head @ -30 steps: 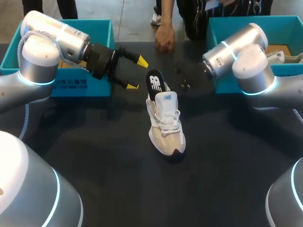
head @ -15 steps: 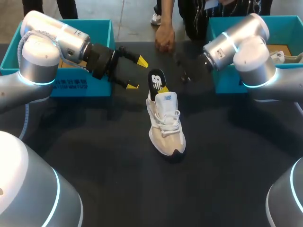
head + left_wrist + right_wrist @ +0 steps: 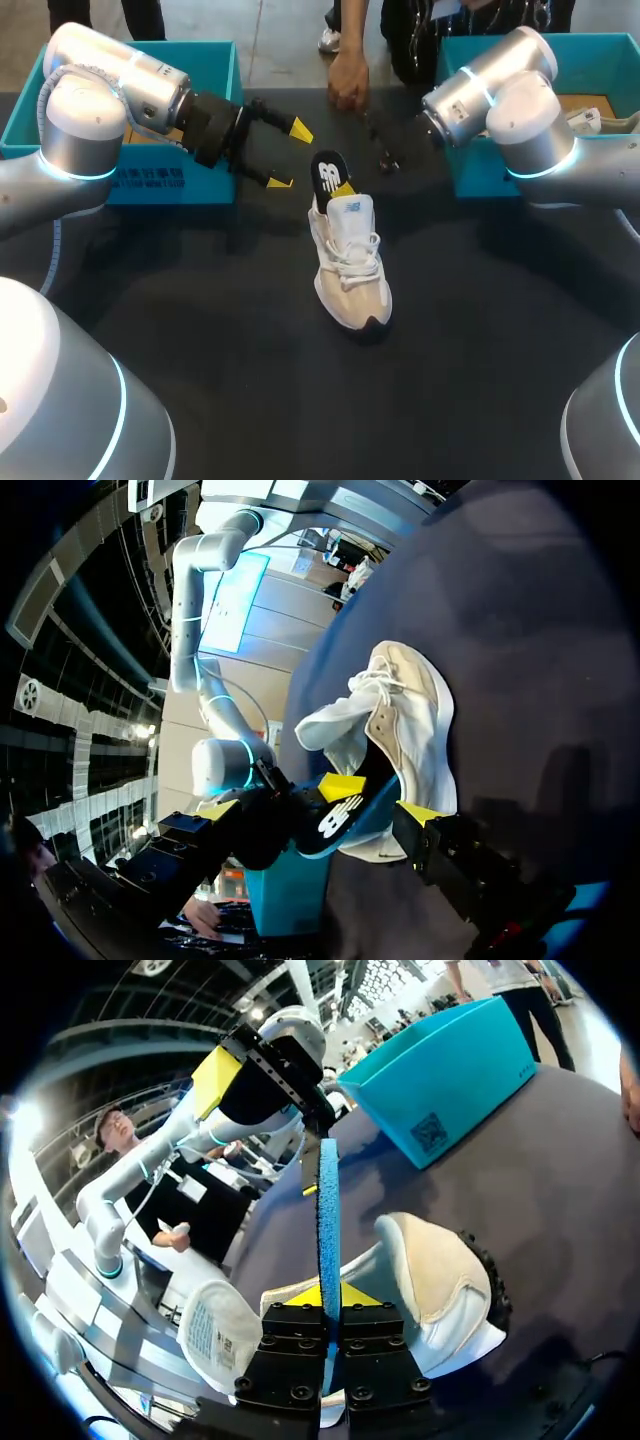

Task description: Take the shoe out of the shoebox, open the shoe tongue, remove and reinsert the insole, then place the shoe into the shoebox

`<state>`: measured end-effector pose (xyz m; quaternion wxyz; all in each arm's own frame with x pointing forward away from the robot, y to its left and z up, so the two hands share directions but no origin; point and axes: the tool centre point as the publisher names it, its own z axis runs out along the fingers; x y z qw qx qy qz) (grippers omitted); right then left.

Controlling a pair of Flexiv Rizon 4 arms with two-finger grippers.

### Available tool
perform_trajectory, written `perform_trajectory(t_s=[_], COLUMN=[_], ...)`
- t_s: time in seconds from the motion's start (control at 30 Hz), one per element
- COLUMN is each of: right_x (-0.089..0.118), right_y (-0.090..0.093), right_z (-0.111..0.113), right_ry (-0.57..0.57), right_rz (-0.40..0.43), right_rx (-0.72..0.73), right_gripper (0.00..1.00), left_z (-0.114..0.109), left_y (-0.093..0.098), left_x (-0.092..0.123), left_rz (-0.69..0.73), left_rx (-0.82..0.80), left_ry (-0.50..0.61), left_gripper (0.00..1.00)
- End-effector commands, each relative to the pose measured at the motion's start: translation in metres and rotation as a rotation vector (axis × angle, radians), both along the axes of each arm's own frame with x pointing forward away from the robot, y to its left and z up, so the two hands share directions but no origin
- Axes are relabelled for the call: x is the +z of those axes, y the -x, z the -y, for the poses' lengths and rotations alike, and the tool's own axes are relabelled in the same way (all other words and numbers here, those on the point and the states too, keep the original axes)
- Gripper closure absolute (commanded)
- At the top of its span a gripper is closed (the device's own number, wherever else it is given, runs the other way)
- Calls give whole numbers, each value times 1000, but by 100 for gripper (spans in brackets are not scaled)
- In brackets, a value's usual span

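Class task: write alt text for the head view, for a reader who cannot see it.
The right gripper is shut on a black insole sticking up from the heel of a white shoe on the black table. The left gripper hangs open beside it; a person's hand rests at the far edge.

- table (image 3: 480,380): dark matte top, takes up nearly all of the head view
- soft pale sheen across its middle, darker toward the near edge and corners
- floor (image 3: 280,25): grey and smooth, shows past the table's far edge, with one thin pale line running across it
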<state>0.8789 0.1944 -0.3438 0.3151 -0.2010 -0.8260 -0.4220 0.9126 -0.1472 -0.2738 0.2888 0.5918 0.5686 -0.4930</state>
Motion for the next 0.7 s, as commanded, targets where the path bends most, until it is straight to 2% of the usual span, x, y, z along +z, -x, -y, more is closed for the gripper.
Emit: perform_trajectory(t_s=[0.03, 0.3, 0.57, 0.7], right_x=[-6, -11, -11, -6], right_y=[4, 19, 17, 14], right_z=[-1, 1, -2, -3], right_ry=[-1, 3, 1, 2], right_rz=[-17, -53, -44, -32], right_rx=[8, 3, -6, -7], right_gripper=[100, 100, 100, 80], left_z=[0, 0, 0, 0], left_y=[0, 0, 0, 0], left_x=[0, 0, 0, 0], left_rz=[1, 1, 1, 1], left_rx=[0, 0, 0, 0], left_ry=[-3, -3, -3, -3], left_gripper=[0, 0, 0, 0])
